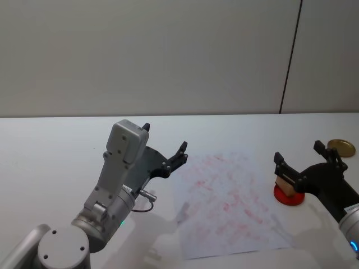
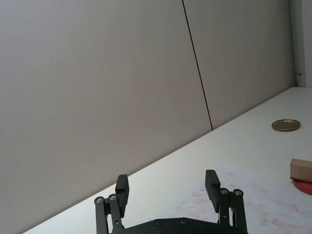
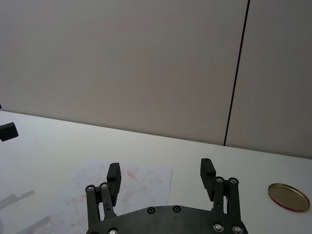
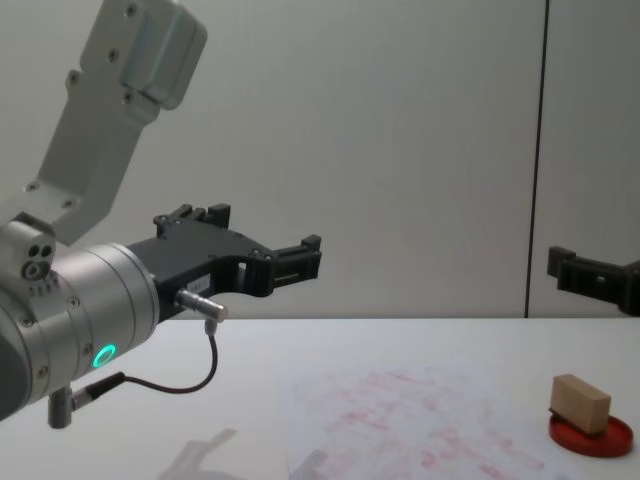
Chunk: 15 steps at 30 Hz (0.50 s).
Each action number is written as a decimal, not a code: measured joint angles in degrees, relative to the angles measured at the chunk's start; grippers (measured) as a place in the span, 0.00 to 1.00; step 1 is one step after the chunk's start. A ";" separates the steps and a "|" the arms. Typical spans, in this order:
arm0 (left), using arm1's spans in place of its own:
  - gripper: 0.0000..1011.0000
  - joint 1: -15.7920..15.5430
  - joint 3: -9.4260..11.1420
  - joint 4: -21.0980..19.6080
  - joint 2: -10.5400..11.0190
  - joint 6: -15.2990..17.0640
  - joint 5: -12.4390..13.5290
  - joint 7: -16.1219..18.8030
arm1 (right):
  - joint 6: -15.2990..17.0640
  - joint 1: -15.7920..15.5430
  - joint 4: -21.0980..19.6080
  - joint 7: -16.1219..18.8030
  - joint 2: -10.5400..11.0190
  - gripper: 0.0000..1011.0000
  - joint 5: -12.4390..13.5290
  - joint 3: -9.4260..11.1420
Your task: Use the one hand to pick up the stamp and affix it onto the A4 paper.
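Low on the right of the head view, below the wide-open right claw (image 1: 298, 152), the wooden stamp (image 1: 287, 185) sits on a red ink pad (image 1: 289, 198) beside the A4 paper (image 1: 230, 202), likely light and hard, best pinched on its flat sides, while the left claw (image 1: 165, 137) idles open, mid-left.

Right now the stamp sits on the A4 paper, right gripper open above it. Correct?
No: the stamp sits on the red ink pad, beside the A4 paper, as the chest view shows. The right gripper is open above it.
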 joint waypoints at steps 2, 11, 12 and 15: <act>0.98 0.00 0.00 0.00 0.00 0.00 0.00 0.00 | 0.00 0.01 0.00 0.00 0.00 0.99 0.00 0.00; 0.98 0.00 0.00 0.00 0.00 0.00 0.00 0.00 | 0.40 0.32 0.62 0.32 -0.03 0.99 0.40 0.18; 0.98 0.00 0.00 0.00 0.00 0.00 0.00 0.00 | 0.69 0.52 0.95 0.58 -0.03 0.99 0.62 0.30; 0.98 0.00 0.00 0.00 0.00 0.00 0.00 0.00 | 1.51 1.14 2.06 1.33 0.02 0.99 1.11 0.61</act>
